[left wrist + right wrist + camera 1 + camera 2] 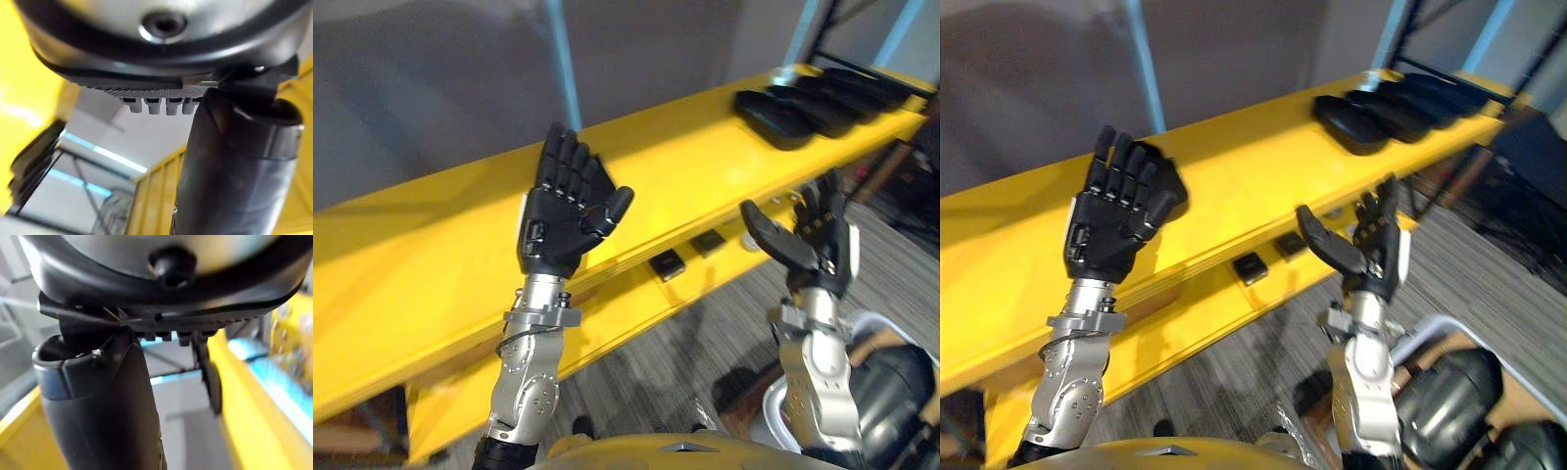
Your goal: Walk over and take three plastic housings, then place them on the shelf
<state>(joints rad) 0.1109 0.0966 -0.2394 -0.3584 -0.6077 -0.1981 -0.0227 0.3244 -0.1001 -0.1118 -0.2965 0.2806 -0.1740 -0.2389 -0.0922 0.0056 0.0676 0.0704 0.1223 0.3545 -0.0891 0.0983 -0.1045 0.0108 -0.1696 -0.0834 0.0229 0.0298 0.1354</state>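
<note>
It looks like a factory storeroom: a long yellow shelf [685, 157] carries a row of black plastic housings [783, 116] at its far end, above grey carpet [685, 362].

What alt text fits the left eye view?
The left hand and right hand are raised, open and empty, before a long yellow shelf. A row of dark plastic housings lies at the shelf's far right end.
</note>
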